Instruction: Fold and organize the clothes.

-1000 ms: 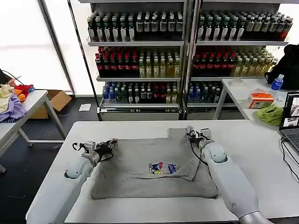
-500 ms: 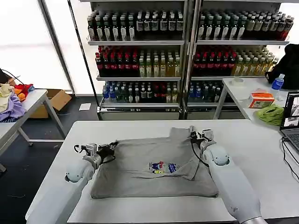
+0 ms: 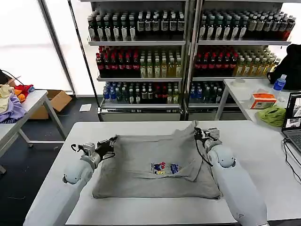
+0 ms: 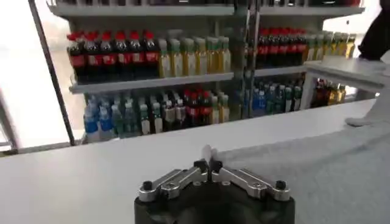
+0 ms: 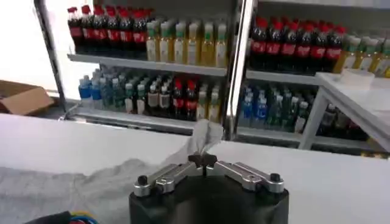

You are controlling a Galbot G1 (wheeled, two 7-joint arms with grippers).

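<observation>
A light grey shirt [image 3: 150, 167] with a small multicoloured chest print [image 3: 164, 168] lies spread on the white table [image 3: 141, 128], its lower part folded. My left gripper [image 3: 111, 142] is shut on the shirt's far left corner [image 4: 206, 152]. My right gripper [image 3: 197, 131] is shut on the far right corner, where the cloth [image 5: 204, 139] rises in a peak from between the fingers. In the wrist views the left gripper [image 4: 208, 164] and the right gripper [image 5: 203, 161] both pinch grey cloth just above the table.
Shelves of bottled drinks [image 3: 183, 56] stand beyond the table's far edge. A second table [image 3: 244, 92] at the right carries a water bottle [image 3: 279, 83], an orange box [image 3: 262, 100], a green cloth [image 3: 273, 114] and a laptop [image 3: 292, 123]. A side table with clothes [image 3: 11, 106] stands left.
Both grippers have lifted the shirt's far corners, raising the right corner into a peak and stretching the far hem flatter.
</observation>
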